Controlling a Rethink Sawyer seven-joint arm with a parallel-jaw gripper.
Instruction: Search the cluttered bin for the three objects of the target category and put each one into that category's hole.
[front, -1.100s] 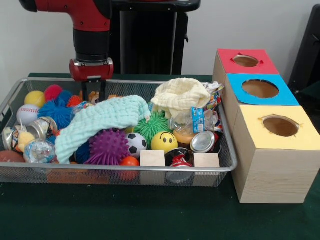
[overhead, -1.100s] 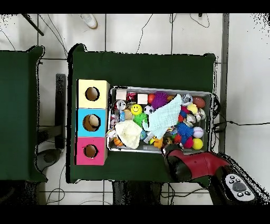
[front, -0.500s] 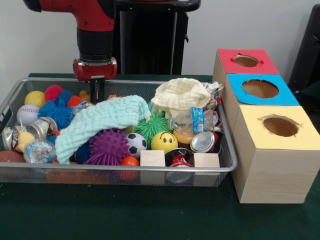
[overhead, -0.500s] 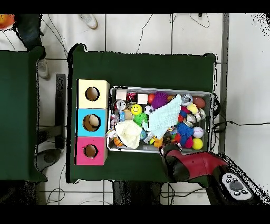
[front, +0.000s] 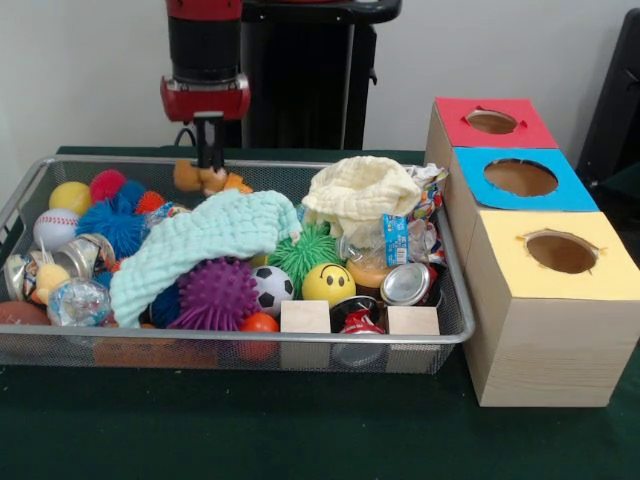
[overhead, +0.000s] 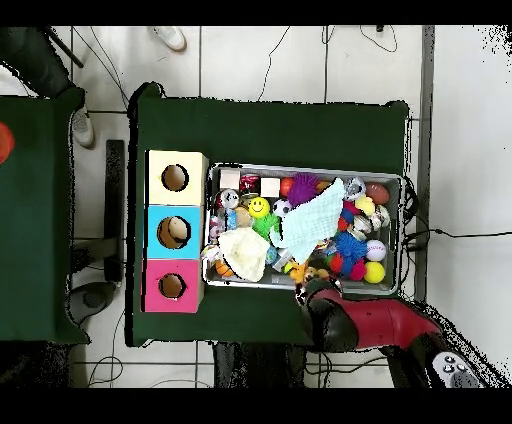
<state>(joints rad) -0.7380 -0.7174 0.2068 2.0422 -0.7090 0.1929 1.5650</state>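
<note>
Hanging from the gripper (front: 209, 158), pinched between its closed tips, a small orange-brown plush toy (front: 208, 179) sits mostly just below the far rim of the wire bin (front: 250, 338) in the front view, its long axis lying roughly level. From there the three boxes stand well off to the picture's right: red-topped box (front: 493, 122) farthest back, blue-topped box (front: 520, 179) in the middle, yellow-topped box (front: 560, 252) nearest. A blue wrapper (front: 396, 240) carries print too small to read.

From overhead, the arm (overhead: 360, 325) covers the gripper at the bin's lower edge; the boxes lie leftward, the red-topped one nearest.
</note>
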